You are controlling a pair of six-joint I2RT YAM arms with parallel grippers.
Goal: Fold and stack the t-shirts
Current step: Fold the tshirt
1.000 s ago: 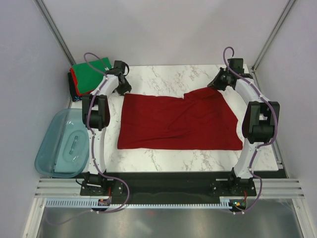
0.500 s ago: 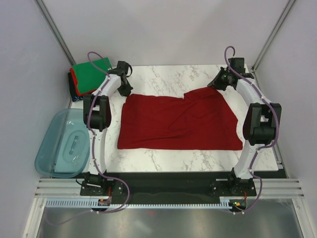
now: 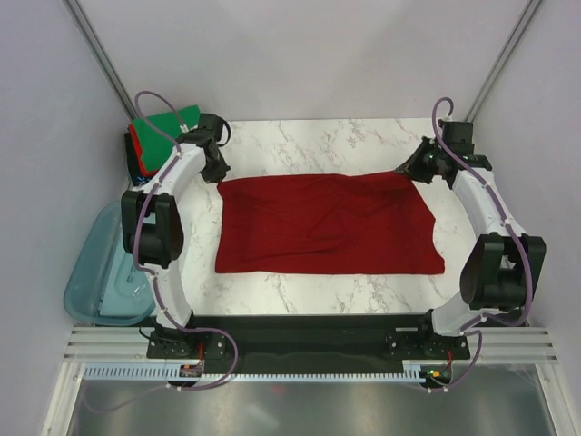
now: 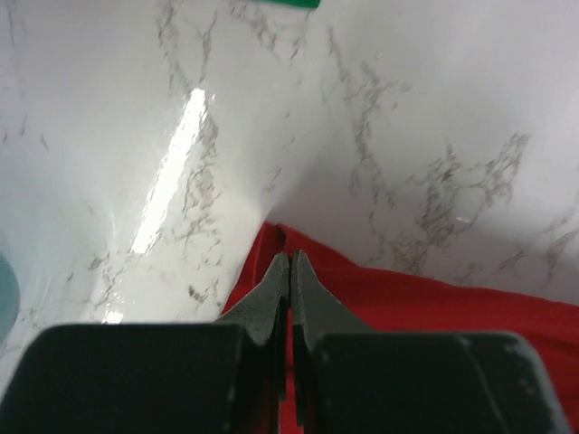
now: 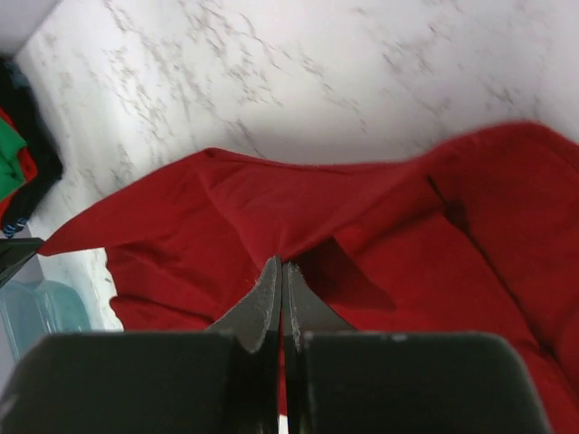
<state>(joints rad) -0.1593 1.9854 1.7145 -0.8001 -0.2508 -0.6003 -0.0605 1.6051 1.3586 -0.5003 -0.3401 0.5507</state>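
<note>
A large dark red t-shirt [image 3: 327,227] lies with its near part on the marble table [image 3: 309,141] and its far edge held up in the air by both grippers. My left gripper [image 3: 219,176] is shut on its far left corner, which shows as red cloth [image 4: 434,307] around the closed fingertips [image 4: 274,280] in the left wrist view. My right gripper [image 3: 410,171] is shut on the far right corner, and the cloth [image 5: 407,262] rises in a small peak at its tips [image 5: 281,265]. A folded stack with a green t-shirt [image 3: 168,127] on top, then red and black ones, sits at the back left.
A translucent teal tub [image 3: 95,282] lies off the table's left edge, partly behind my left arm. The folded stack [image 5: 14,154] and the tub [image 5: 36,312] also show at the left of the right wrist view. Grey walls close in both sides.
Both grippers have moved outward, away from each other. The shirt's far edge is now stretched straight, and the raised far right part is held higher.
</note>
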